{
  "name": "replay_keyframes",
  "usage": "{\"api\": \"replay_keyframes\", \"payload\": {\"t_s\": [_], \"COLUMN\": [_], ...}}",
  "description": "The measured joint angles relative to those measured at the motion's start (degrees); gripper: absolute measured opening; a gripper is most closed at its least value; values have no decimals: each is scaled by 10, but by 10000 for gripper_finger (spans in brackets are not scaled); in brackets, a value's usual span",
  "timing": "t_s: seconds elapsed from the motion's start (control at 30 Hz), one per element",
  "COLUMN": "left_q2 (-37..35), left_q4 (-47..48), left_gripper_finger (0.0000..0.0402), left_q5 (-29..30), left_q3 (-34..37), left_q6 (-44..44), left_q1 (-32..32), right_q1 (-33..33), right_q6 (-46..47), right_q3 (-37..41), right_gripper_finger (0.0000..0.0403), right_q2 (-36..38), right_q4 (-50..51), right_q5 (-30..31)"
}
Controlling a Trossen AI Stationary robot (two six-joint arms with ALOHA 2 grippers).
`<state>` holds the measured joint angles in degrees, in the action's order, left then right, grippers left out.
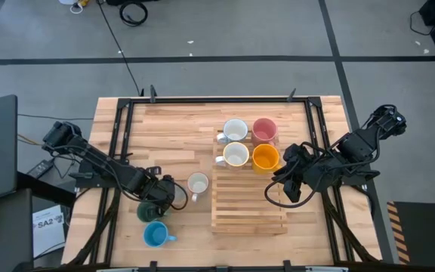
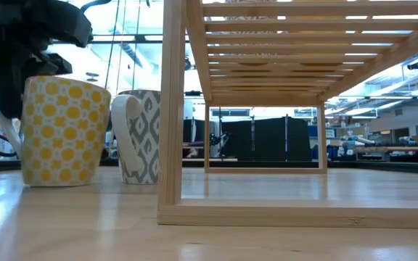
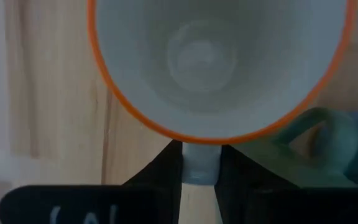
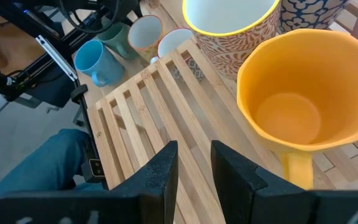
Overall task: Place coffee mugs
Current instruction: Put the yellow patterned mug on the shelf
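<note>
Broadly, about half done; wooden table (image 1: 172, 128) carrying a slatted rack (image 1: 248, 204), with four coffee mugs already set on the rack's far end and the near slats bare.

Right gripper (image 4: 194, 152) hanging over the open slats, fingers a narrow gap apart and holding nothing; just ahead of it and slightly to one side, the orange mug (image 1: 266, 157); beyond that the pink mug (image 1: 264, 129); beside those two, a pair of white mugs (image 1: 235, 130) (image 1: 236, 154), all upright.

Left gripper (image 1: 171, 192) low over the table beside the rack, fingers (image 3: 160, 174) drawn in narrow on either side of the handle of the orange-rimmed mug (image 3: 210, 56); apparently gripping that handle, mug directly in front of the fingertips, upright and seemingly not yet lifted off the wood.

Just beside that gripper, toward the table's near edge, the dark green mug (image 1: 148, 211); a little further the same way, the blue mug (image 1: 155, 235); both waiting on the table.

Left to do, by the look of things: lifting the gripped mug onto the free slats, then the green and blue ones likewise.
</note>
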<state>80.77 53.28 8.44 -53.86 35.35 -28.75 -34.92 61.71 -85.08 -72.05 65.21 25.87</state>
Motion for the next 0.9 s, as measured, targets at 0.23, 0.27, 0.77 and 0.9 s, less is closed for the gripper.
{"api": "replay_keyframes", "payload": {"t_s": [0.23,0.27,0.77,0.9], "left_q2": [0,0,0,0], "left_q4": [89,102,186,157], "left_gripper_finger": [71,71,71,71], "left_q5": [1,1,3,18], "left_q3": [-79,-93,-340,-378], "left_q6": [16,16,93,108], "left_q1": [0,0,-1,-1], "right_q1": [0,0,0,0], "right_q6": [0,0,0,-2], "right_q3": [0,0,0,0], "right_gripper_finger": [101,101,101,101], "right_q2": [0,0,0,0], "right_q4": [0,0,0,0], "right_q5": [0,0,0,0]}}
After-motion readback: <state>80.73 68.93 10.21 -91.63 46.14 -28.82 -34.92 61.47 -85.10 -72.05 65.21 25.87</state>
